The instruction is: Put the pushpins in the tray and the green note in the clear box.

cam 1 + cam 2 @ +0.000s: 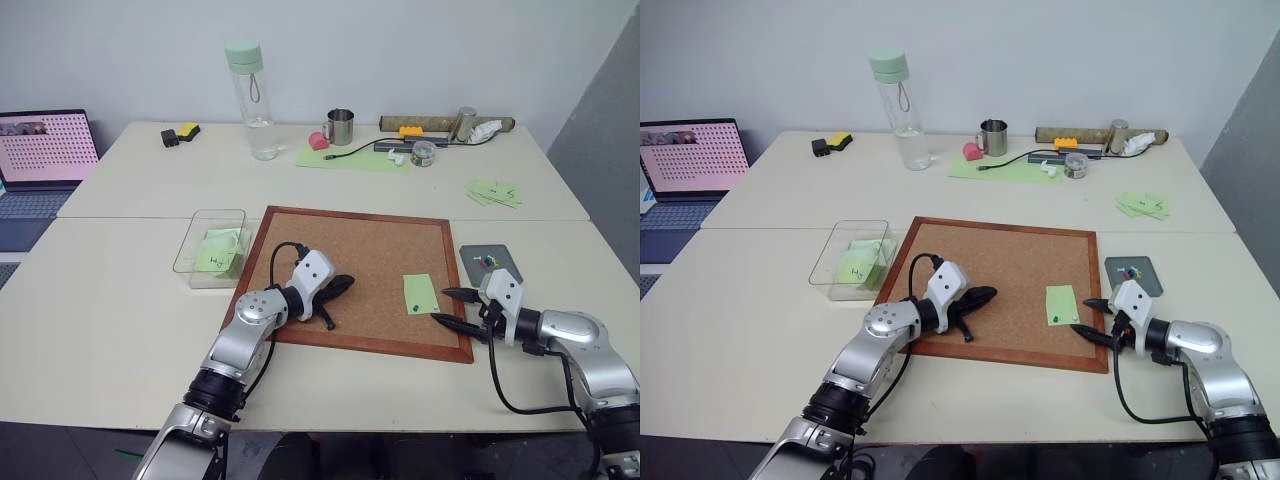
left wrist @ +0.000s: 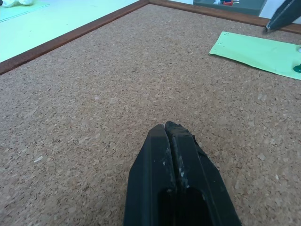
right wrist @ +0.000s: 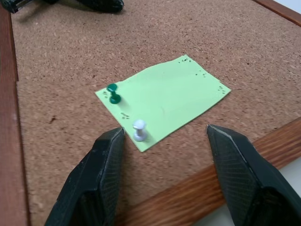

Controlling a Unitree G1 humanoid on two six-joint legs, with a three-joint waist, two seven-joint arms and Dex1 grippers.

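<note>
The green note lies on the corkboard near its right edge. A green pushpin and a pale pushpin are stuck in it. My right gripper hovers open at the board's right frame, its fingertips on either side of the note's near corner. My left gripper rests shut and empty over the middle of the board, pointing at the note. The grey tray sits right of the board with small coloured pins in it, one red. The clear box stands left of the board and holds green paper.
At the back of the table stand a tall clear bottle, a metal mug and a large green sheet with clutter. Handwritten green notes lie at the far right. A laptop is at the far left.
</note>
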